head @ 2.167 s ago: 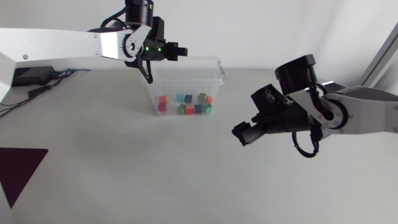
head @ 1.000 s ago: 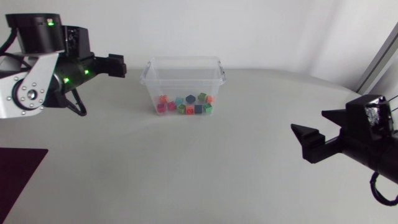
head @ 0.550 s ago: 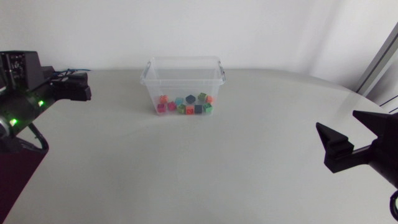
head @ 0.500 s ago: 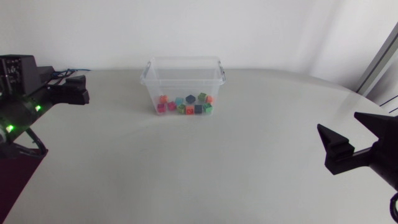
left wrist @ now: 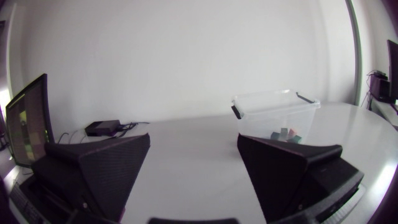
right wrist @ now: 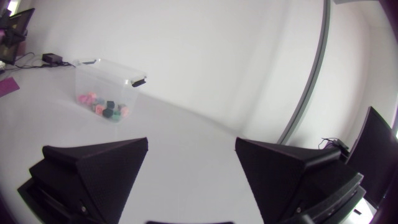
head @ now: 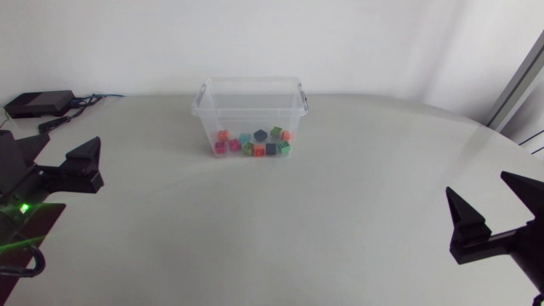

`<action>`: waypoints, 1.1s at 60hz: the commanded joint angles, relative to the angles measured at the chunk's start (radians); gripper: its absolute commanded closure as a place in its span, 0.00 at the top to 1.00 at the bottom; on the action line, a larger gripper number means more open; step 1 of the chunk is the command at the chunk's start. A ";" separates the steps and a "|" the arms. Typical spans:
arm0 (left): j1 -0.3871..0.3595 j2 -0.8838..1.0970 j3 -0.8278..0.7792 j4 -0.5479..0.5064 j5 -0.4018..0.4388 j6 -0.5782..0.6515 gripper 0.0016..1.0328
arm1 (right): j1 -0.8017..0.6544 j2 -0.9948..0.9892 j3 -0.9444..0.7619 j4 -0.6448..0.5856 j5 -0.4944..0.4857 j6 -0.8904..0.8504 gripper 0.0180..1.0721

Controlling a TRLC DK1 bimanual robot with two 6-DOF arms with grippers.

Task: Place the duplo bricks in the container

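A clear plastic container (head: pixel 252 106) stands at the table's back middle, with several coloured duplo bricks (head: pixel 253 143) lying on its floor. No brick shows on the table outside it. My left gripper (head: pixel 61 153) is raised at the left edge, open and empty, far from the container. My right gripper (head: pixel 493 208) is at the front right corner, also open and empty. From the left wrist, the container (left wrist: pixel 277 112) and its bricks (left wrist: pixel 286 133) lie well ahead of the open gripper (left wrist: pixel 193 158). From the right wrist, the container (right wrist: pixel 106 84) is far ahead of the open gripper (right wrist: pixel 189 168).
A black box with cables (head: pixel 38 104) lies at the back left corner, also visible as the black box (left wrist: pixel 104 127) ahead of the left gripper. A dark maroon mat (head: pixel 38 217) lies by the left arm. Bare tabletop (head: pixel 280 221) spreads between both grippers.
Both arms have drawn back from the container, the left one toward the left edge, the right one toward the front right corner. The left gripper opened and released a pink brick into the container; the right one stayed open and empty.
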 commanded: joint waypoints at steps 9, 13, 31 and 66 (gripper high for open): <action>0.029 -0.124 -0.105 -0.013 0.044 -0.023 0.93 | -0.011 -0.020 -0.083 0.065 0.003 0.054 0.96; 0.037 -0.163 -0.133 -0.016 0.059 -0.034 0.93 | -0.012 -0.022 -0.103 0.093 0.003 0.082 0.96; 0.068 -0.320 -0.249 -0.028 0.120 -0.079 0.93 | -0.017 -0.031 -0.186 0.207 0.003 0.197 0.96; 0.104 -0.504 -0.383 -0.042 0.191 -0.132 0.93 | -0.023 -0.041 -0.282 0.340 0.002 0.331 0.96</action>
